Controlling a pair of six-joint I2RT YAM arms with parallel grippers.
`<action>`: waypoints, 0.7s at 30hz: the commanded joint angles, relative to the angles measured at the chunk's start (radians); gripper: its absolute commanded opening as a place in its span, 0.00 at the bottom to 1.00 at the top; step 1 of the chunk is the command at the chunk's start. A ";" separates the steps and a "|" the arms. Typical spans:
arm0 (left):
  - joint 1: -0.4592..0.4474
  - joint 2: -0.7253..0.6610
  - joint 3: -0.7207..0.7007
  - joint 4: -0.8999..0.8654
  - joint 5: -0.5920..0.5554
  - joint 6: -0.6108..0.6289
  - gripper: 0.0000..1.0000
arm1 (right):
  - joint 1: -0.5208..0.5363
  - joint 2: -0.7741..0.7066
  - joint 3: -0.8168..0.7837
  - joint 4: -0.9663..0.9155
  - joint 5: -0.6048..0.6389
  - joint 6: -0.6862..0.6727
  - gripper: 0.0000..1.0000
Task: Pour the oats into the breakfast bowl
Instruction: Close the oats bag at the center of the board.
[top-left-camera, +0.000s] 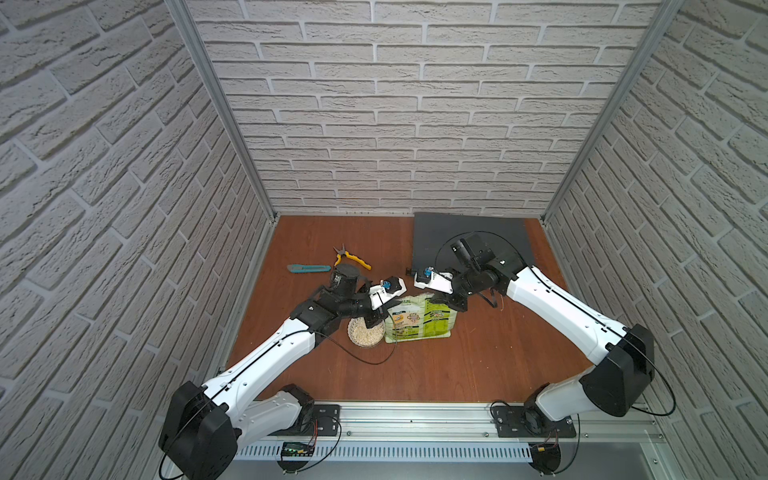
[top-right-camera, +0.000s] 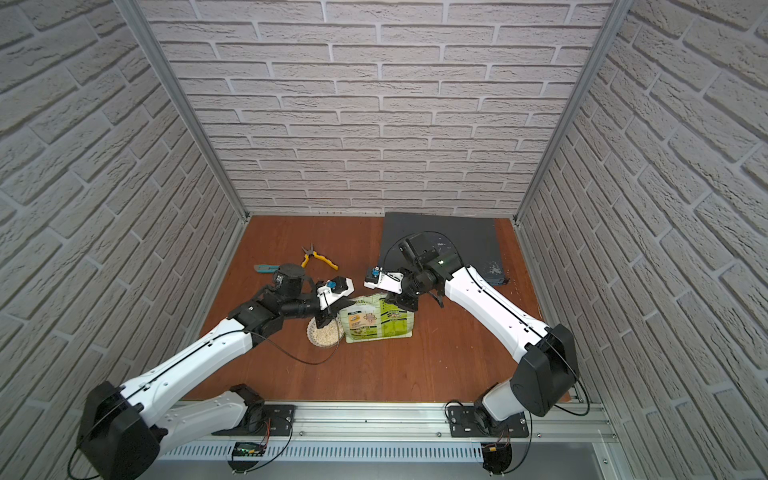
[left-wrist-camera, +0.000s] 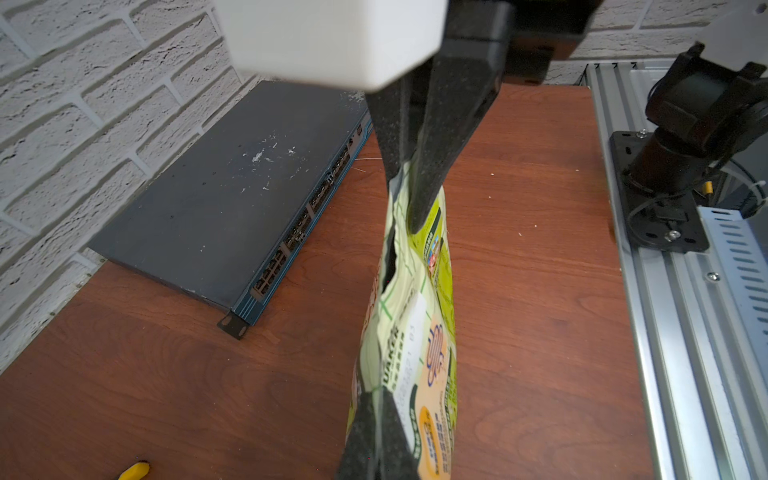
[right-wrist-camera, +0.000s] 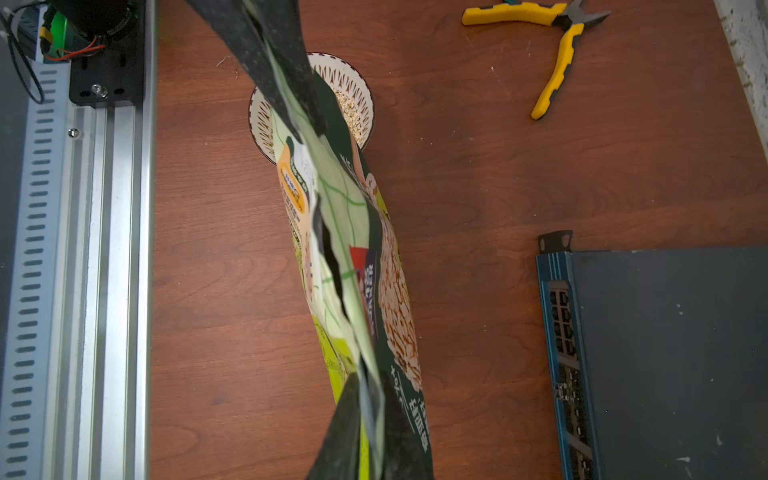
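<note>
While both arms reach in over mid-table, both top views show the pouch (top-left-camera: 419, 320) (top-right-camera: 376, 320) upright, somewhat nearer the table's (top-left-camera: 478, 365) front edge than its back edge. Cannot tell whether its base rests on the wood or hangs just off it. The left gripper (top-left-camera: 379, 321) is pinched onto the pouch's top corner on the left side. The right gripper (top-left-camera: 437, 299) is pinched onto the opposite top corner. The bowl (top-left-camera: 353, 338) sits just beside the pouch toward the left edge, below the left gripper, with a layer of oats (top-left-camera: 365, 332) in it. Pliers (top-left-camera: 351, 258) and a box cutter (top-left-camera: 307, 269) lie toward the back-left corner. A flat dark box (top-left-camera: 473, 232) lies at the back-right corner.

Left wrist view: the left gripper's (left-wrist-camera: 378, 415) fingers are closed flat on the pouch's (left-wrist-camera: 415, 316) top seam. The right gripper (left-wrist-camera: 409, 199) is clamped on the seam's far end. Between them the seam gapes in a narrow slit.

Right wrist view: the right gripper (right-wrist-camera: 370, 399) is tight on the seam. The left gripper (right-wrist-camera: 299, 104) holds the far end above the bowl (right-wrist-camera: 345, 77). Oats (right-wrist-camera: 351, 110) show inside the bowl, which the pouch (right-wrist-camera: 353, 249) partly covers.
</note>
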 joint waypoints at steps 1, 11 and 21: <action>0.009 -0.036 -0.005 0.146 0.019 -0.015 0.00 | 0.020 -0.001 0.027 0.021 -0.059 -0.001 0.27; 0.019 -0.036 -0.023 0.186 0.023 -0.060 0.00 | 0.048 0.031 0.036 0.037 -0.064 0.008 0.23; 0.024 -0.031 -0.049 0.242 0.044 -0.103 0.00 | 0.073 0.077 0.061 0.068 -0.085 0.019 0.05</action>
